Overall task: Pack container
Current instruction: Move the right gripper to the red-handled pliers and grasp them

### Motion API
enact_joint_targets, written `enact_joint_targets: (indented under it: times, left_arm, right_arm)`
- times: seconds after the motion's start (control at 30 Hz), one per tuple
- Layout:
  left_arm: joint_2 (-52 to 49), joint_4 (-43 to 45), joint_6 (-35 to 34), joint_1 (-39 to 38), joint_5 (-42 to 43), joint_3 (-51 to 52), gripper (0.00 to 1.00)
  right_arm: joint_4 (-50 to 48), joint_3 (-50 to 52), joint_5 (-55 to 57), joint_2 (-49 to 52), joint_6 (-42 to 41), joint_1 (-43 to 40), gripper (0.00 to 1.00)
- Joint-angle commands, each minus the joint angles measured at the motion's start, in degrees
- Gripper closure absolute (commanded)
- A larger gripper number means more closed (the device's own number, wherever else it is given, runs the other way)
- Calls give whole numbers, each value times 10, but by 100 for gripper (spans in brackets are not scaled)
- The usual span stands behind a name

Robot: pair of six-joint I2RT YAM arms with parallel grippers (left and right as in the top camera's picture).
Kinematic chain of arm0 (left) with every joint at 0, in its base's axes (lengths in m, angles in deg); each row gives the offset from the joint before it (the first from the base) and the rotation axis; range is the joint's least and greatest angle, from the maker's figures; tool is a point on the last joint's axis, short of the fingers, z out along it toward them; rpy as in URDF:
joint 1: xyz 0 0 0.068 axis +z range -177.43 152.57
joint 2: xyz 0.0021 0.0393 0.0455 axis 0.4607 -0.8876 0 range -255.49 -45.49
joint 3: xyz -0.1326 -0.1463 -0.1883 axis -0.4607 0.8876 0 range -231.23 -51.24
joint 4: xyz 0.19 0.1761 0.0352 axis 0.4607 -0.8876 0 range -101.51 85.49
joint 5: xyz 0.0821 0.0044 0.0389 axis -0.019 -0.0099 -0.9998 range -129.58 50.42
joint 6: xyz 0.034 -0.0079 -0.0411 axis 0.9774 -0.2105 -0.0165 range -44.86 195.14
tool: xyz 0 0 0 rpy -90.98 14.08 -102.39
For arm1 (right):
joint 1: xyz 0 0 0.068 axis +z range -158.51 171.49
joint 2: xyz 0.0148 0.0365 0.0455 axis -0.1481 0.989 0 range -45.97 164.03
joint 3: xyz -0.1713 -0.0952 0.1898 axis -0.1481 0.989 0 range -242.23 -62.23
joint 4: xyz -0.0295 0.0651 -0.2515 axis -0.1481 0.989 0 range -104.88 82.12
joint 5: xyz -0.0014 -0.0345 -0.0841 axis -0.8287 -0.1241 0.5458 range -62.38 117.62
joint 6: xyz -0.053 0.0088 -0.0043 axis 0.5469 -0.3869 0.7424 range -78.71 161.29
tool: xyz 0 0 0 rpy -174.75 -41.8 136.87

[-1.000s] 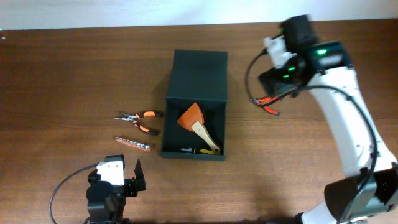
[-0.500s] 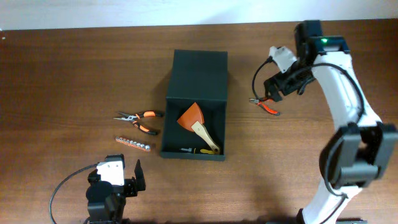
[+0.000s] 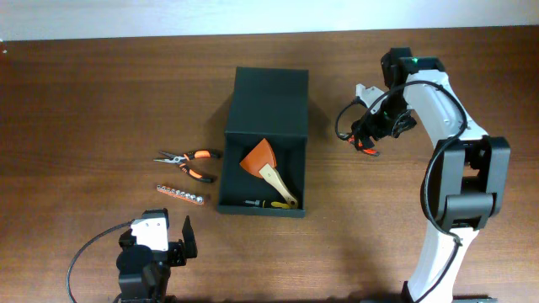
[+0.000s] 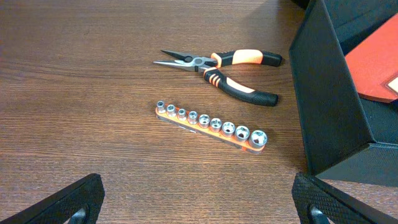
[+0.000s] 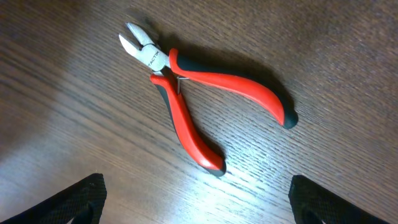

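The dark green-black container [image 3: 269, 88] stands open at mid-table, its flap lid laid back. Inside lie an orange scraper with a pale handle [image 3: 259, 158] and a small yellow-black screwdriver [image 3: 263, 203]. My right gripper [image 3: 370, 135] is open and empty, low over red-handled cutters [image 3: 364, 146] lying on the table right of the container; in the right wrist view the cutters [image 5: 193, 93] lie just ahead of the open fingers [image 5: 198, 202]. My left gripper [image 3: 166, 236] is open and empty near the front edge; in the left wrist view its fingers [image 4: 199, 208] point toward the socket rail and the pliers.
Orange-black long-nose pliers [image 3: 189, 162] and an orange rail of sockets [image 3: 180, 194] lie left of the container; both also show in the left wrist view, the pliers [image 4: 217, 65] behind the rail [image 4: 211, 122]. A pale wall runs along the table's far edge.
My right arm has swung and come down over the red cutters, its gripper now close above them. The cutters, the container and the left arm have not moved.
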Motion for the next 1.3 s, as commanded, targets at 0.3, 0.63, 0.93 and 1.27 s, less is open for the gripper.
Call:
enact_joint_targets:
  times: [0.3, 0.63, 0.93, 1.27]
  left_arm:
    - [5, 1, 9, -1, -2, 2, 1]
    - [5, 1, 9, -1, -2, 2, 1]
    - [5, 1, 9, -1, -2, 2, 1]
    - [5, 1, 9, -1, -2, 2, 1]
  right_arm:
    - [-62, 60, 22, 8, -36, 33, 10]
    - [-96, 103, 24, 8, -50, 36, 24]
    - [-101, 113, 24, 8, -51, 36, 51]
    - [-101, 113, 23, 8, -63, 36, 78]
